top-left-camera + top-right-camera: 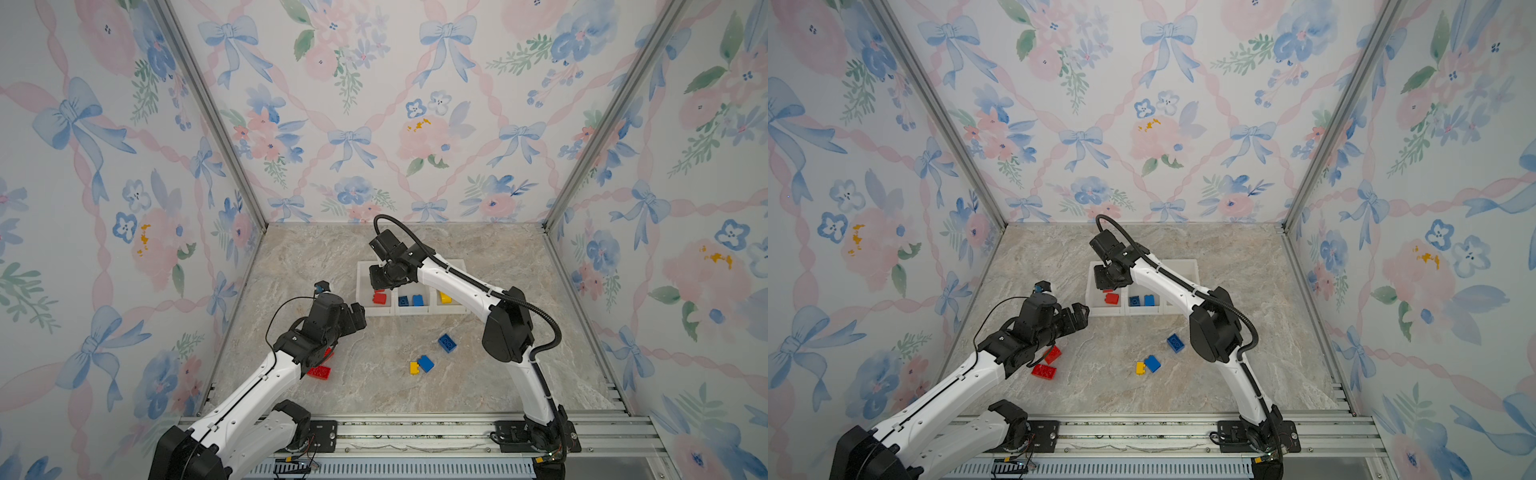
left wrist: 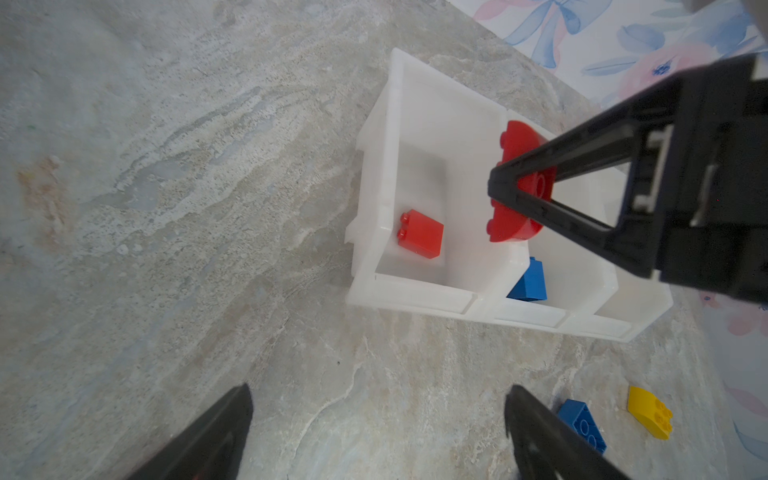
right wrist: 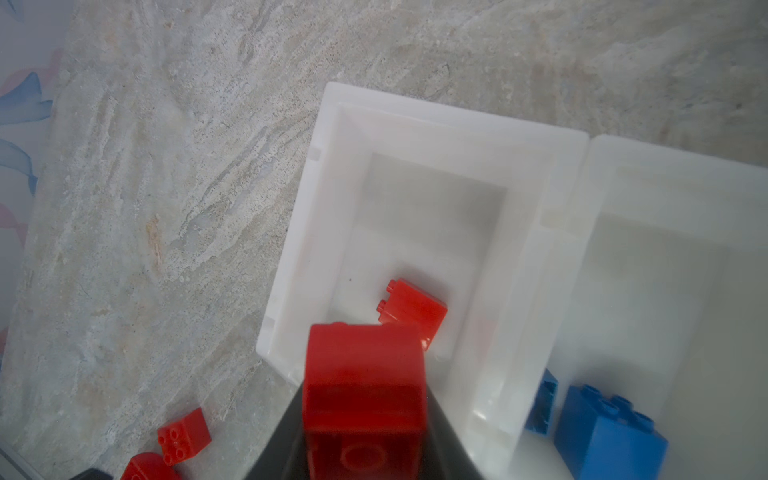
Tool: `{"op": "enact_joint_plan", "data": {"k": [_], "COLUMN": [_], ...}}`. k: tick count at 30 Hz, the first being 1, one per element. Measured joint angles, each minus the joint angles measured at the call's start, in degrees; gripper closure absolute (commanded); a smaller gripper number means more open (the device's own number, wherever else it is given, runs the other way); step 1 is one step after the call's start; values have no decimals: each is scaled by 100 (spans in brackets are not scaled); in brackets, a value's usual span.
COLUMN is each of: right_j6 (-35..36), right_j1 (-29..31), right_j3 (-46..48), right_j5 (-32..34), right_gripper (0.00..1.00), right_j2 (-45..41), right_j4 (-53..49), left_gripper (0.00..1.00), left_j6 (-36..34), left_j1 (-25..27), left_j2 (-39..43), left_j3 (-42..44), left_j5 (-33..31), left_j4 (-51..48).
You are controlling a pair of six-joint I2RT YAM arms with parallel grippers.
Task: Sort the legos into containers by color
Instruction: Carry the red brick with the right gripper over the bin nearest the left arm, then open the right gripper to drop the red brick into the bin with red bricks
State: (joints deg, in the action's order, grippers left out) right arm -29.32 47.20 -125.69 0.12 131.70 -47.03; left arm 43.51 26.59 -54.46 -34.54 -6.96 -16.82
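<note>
Three joined white containers [image 1: 360, 286] [image 1: 1090, 286] stand at mid-table. My right gripper [image 1: 380, 286] [image 3: 365, 395] hangs over the left bin, shut on a curved red lego [image 3: 365, 374] [image 2: 519, 166]. A red lego [image 1: 379, 297] [image 3: 413, 309] lies in that bin, two blue ones [image 1: 410, 300] in the middle bin, a yellow one [image 1: 445, 297] in the right bin. My left gripper [image 1: 359, 316] [image 2: 379, 392] stands open and empty just left of the bins' front corner. Loose on the table lie blue [image 1: 447, 343], blue [image 1: 426, 363] and yellow [image 1: 414, 368] legos.
Two red legos [image 1: 1044, 371] [image 1: 1052, 354] lie on the marble table beside my left forearm, partly hidden by it in a top view. Flowered walls close in the left, back and right. A metal rail [image 1: 415, 432] runs along the front edge.
</note>
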Motion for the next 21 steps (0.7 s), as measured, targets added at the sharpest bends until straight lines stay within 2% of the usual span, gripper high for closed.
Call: {"op": "enact_joint_plan", "data": {"k": [4,9,15,21], "right_j6": [63,98,127,168], "right_j1": [-33,-76,-179,-208], "right_j3": [-619,-824,-850,-857], "right_j5": [-35,-63,-103,-125], "right_gripper": [76,72,55,47], "right_j2": [485,741,903,911], "right_j4": [-164,-267,-332,-356], "left_gripper": [3,3,2,2], "left_j6": [0,2,4,7], "left_j1": [0,0,0,0], "left_j2": [15,15,15,15], "left_j3": [0,0,0,0], "left_j5": [2,2,0,0], "left_j4": [0,0,0,0]}}
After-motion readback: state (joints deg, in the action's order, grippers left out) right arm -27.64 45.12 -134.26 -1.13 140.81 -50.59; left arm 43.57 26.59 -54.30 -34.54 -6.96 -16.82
